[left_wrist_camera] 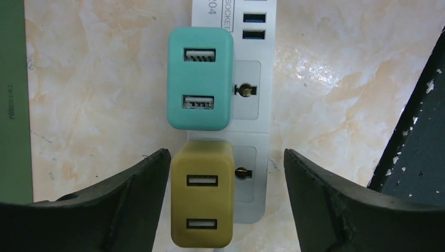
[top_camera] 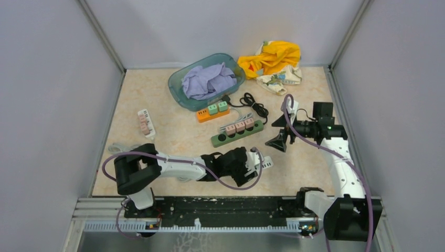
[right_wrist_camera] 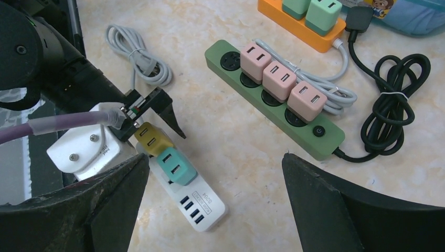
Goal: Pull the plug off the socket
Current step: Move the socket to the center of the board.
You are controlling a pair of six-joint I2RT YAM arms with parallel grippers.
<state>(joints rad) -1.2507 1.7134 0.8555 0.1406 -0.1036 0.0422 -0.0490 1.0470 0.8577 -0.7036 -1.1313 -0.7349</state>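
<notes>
A white socket strip (left_wrist_camera: 253, 100) lies on the marble table with a teal plug (left_wrist_camera: 200, 79) and a mustard-yellow plug (left_wrist_camera: 202, 194) seated in it. My left gripper (left_wrist_camera: 226, 153) is open and straddles the yellow plug. Its left finger sits right beside the plug's side, and its right finger stands well apart from it. In the top view the left gripper (top_camera: 258, 160) is low over the strip's near end. My right gripper (top_camera: 277, 132) hangs open above the table to the right, holding nothing. From its wrist view I see the yellow plug (right_wrist_camera: 152, 137), the teal plug (right_wrist_camera: 176, 165) and the white strip (right_wrist_camera: 204, 210).
A green strip (top_camera: 236, 133) with three pink plugs lies behind the white one, then an orange strip (top_camera: 212, 113) with two green plugs and a coiled black cable (top_camera: 254, 104). A teal basin (top_camera: 178, 93) of purple cloth, a yellow cloth (top_camera: 273, 63) and another white strip (top_camera: 145, 123) lie farther out.
</notes>
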